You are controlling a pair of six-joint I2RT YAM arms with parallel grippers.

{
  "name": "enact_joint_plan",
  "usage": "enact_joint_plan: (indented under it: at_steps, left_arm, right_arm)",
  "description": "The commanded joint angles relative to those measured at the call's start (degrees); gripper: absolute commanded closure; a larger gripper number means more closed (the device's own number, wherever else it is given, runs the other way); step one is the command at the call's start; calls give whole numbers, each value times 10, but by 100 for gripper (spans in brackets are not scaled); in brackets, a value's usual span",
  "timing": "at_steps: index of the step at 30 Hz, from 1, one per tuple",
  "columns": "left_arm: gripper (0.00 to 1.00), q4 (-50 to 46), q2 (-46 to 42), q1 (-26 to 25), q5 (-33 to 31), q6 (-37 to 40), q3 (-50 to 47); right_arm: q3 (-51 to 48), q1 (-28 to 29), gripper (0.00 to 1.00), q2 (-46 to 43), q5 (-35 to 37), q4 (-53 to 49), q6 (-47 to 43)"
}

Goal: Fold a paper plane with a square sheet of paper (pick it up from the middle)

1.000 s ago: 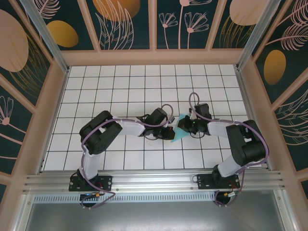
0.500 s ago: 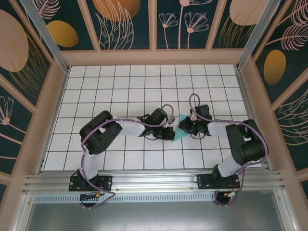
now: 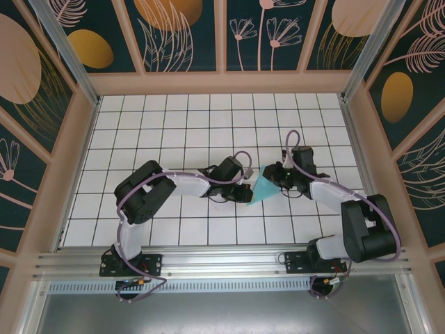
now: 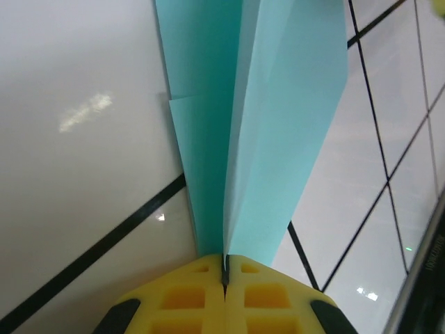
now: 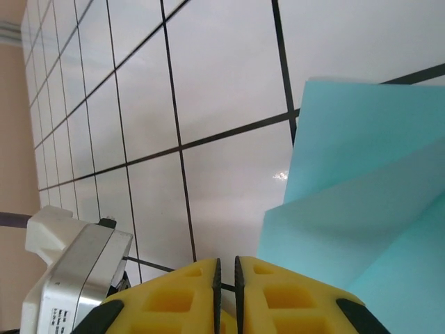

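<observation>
The paper [image 3: 263,186] is a light turquoise folded piece, narrow and pointed, with a centre ridge, lying over the grid tiles mid-table. My left gripper [image 3: 247,193] is shut on its near end. In the left wrist view the folded paper [image 4: 278,125] runs up and away from the closed yellow pads [image 4: 195,292], its ridge pinched in the seam at my left gripper [image 4: 224,268]. My right gripper [image 3: 273,174] sits just right of the paper, apart from it. In the right wrist view the folded layers [image 5: 361,202] lie to the right of my right gripper [image 5: 227,278], which is part open and holds nothing.
A white tiled table [image 3: 174,125] is ringed by a wooden frame and patterned walls [image 3: 208,28]. A metal rail [image 3: 222,261] runs along the near edge. A white and silver arm part [image 5: 69,268] shows at the lower left of the right wrist view.
My right arm has swung out to the right and its gripper has drawn back off the paper. More of the turquoise piece now shows. The left arm has stayed put.
</observation>
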Motion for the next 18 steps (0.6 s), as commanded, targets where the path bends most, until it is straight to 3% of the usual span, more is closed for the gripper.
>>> enact_joint_plan:
  at_steps: [1, 8, 13, 18]
  left_arm:
    - [100, -56, -28, 1, -103, 27, -6]
    - [100, -84, -91, 2, -223, 20, -49]
    - [100, -81, -92, 0, -201, 30, -61]
    - [100, -82, -70, -7, -184, 36, -54]
  right_arm:
    - [-21, -18, 81, -34, 9, -36, -2]
    - [-25, -28, 79, -63, -18, -43, -2]
    - [-17, -12, 78, -64, -79, -7, 10]
    - [11, 37, 78, -24, -84, 14, 20]
